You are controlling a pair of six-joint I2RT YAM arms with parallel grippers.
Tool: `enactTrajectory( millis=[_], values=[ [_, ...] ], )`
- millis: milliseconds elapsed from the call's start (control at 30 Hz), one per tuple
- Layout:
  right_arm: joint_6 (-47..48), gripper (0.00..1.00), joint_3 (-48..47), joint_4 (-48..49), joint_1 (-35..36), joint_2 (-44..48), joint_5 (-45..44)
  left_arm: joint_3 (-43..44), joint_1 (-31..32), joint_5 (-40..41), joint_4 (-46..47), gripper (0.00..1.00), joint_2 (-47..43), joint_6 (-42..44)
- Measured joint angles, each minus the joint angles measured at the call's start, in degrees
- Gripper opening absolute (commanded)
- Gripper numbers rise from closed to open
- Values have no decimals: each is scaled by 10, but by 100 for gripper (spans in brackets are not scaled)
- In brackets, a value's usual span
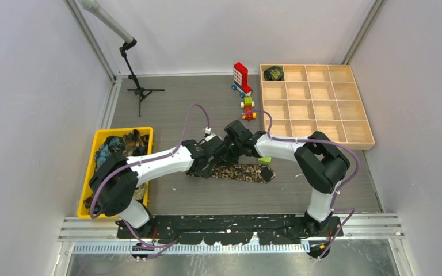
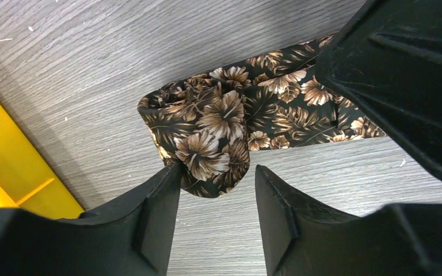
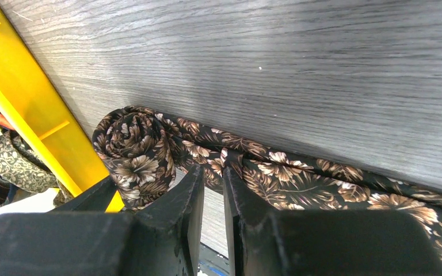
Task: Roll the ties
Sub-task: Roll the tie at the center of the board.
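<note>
Ties [image 1: 119, 145] waiting their turn lay in a soft heap at the left of the grey, wood-grained counter [image 1: 207, 103], inside a hard yellow bin [image 1: 99, 135]. At the right stood a pale wooden tray [image 1: 316, 103] of square compartments. Its far-left corner cell held one dark round bundle [image 1: 274, 73], judged to be a finished roll. Mid-counter, between the two arms, a brown leaf-print tie [image 1: 239, 172] lay flat: thin cloth, black ground with tan leaves. The end nearer the bin was wound into a loose roll [image 2: 207, 132], and the rest ran off unrolled to the right.

The left pincer [image 2: 217, 171] stood open, its black fingers either side of the roll's near end, gripping nothing. The right pincer [image 3: 212, 172] showed only a narrow slit between its jaws, tips down at the flat cloth just beside the roll. Whether cloth was nipped there could not be told.

Judgement: rolling was in its early turns. The next move would call for the left pincer to close on the roll and turn it along the length, with the cloth kept taut and straight, since the slack coil looked apt to spring open.
</note>
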State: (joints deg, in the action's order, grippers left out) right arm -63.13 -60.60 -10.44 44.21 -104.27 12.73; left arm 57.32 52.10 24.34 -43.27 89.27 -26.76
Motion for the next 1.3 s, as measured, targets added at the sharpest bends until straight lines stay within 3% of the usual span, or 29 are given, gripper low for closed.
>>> enactTrajectory(
  millis=[400, 733, 933, 1133, 1300],
  values=[
    [7, 25, -8, -26, -4, 18, -1, 11, 0, -23, -8, 65, -7, -2],
    [10, 25, -38, -28, 3, 18, 12, 13, 0, -23, -24, 65, -40, -2],
    [10, 25, -52, -16, 18, 18, 28, 10, 0, -22, -32, 67, -111, 0],
    [6, 25, -70, -7, 31, 17, 38, -43, -14, -17, -29, 68, -237, 0],
    [3, 25, -104, -7, 47, 4, 40, -62, -47, -12, -35, 66, -271, -30]
  ],
)
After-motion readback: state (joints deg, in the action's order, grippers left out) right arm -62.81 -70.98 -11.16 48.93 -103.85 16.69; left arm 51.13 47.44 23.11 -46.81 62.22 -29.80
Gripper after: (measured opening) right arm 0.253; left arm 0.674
